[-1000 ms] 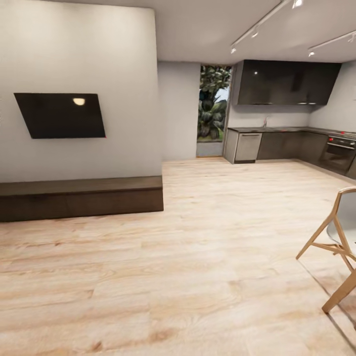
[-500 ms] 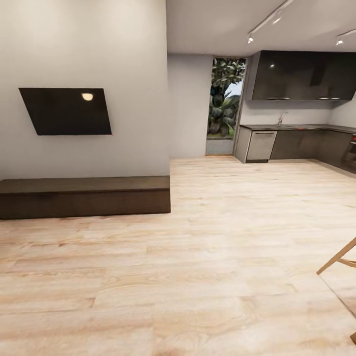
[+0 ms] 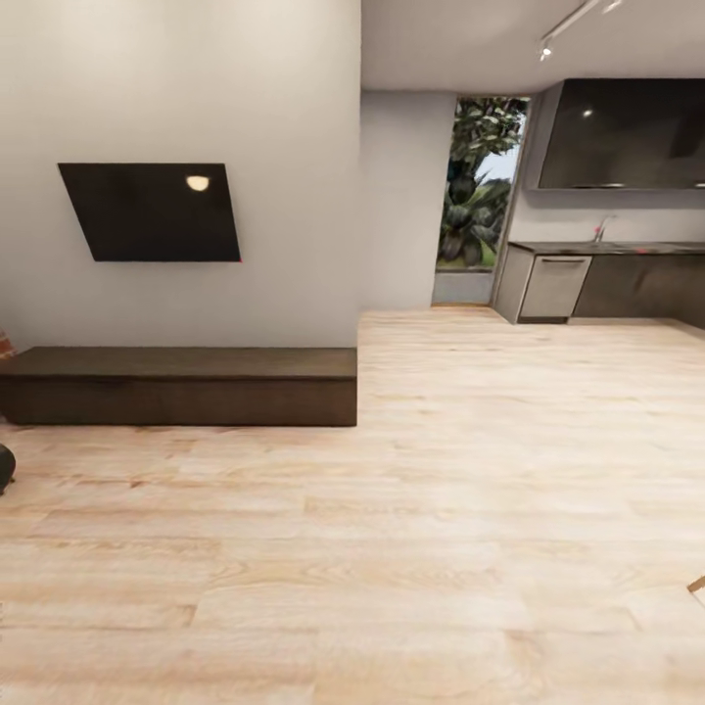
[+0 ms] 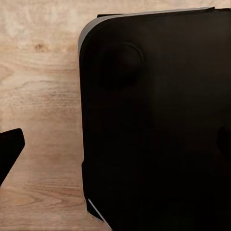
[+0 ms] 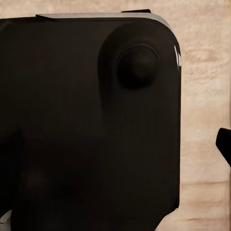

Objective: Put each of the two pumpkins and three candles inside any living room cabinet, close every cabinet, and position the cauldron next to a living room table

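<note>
Dark-brown, one long cabinet (image 3: 181, 386) is sitting shut against the wall under one television (image 3: 152, 211), pale plank floor (image 3: 411, 548) lying open before it. Whether either gripper is gaping, I cannot tell.

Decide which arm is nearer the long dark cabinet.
Left, probably. The cabinet stands ahead toward the robot's left, across the floor; both wrist views face the robot's black base, so neither arm is near it.

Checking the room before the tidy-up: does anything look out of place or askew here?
Nothing stands out. The cabinet sits flush along the wall with its fronts shut, under the TV. The wooden floor looks unmarked.
</note>
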Tool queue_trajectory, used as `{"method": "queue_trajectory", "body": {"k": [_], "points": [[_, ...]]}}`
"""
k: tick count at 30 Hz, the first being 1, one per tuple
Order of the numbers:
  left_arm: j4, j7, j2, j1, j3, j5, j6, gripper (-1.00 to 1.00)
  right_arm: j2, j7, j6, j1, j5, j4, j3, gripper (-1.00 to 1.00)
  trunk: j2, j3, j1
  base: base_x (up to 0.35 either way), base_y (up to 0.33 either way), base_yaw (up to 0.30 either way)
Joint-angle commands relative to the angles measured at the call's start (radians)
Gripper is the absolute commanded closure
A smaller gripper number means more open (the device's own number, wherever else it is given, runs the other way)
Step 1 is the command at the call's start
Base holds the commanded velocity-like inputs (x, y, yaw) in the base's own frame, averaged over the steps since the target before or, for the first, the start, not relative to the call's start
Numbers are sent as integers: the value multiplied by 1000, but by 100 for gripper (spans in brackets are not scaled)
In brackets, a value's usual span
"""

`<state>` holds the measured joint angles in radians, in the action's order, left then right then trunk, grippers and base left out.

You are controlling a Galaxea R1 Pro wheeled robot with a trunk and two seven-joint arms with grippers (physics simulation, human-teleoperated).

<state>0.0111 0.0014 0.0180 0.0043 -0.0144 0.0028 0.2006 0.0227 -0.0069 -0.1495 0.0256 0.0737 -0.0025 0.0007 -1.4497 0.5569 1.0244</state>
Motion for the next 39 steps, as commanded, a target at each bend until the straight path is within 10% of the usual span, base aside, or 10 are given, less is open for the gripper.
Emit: {"method": "queue_trajectory", "body": {"k": [1,39], "points": [[1,0,0,0,-1,0,2,-100,0,-1,-4,0,8,1,1,-100,0,2,1,334,0,174],[1,2,3,1,4,3,2,-100,0,-1,-5,0,6,-1,1,-100,0,16,1,334,0,100]]}}
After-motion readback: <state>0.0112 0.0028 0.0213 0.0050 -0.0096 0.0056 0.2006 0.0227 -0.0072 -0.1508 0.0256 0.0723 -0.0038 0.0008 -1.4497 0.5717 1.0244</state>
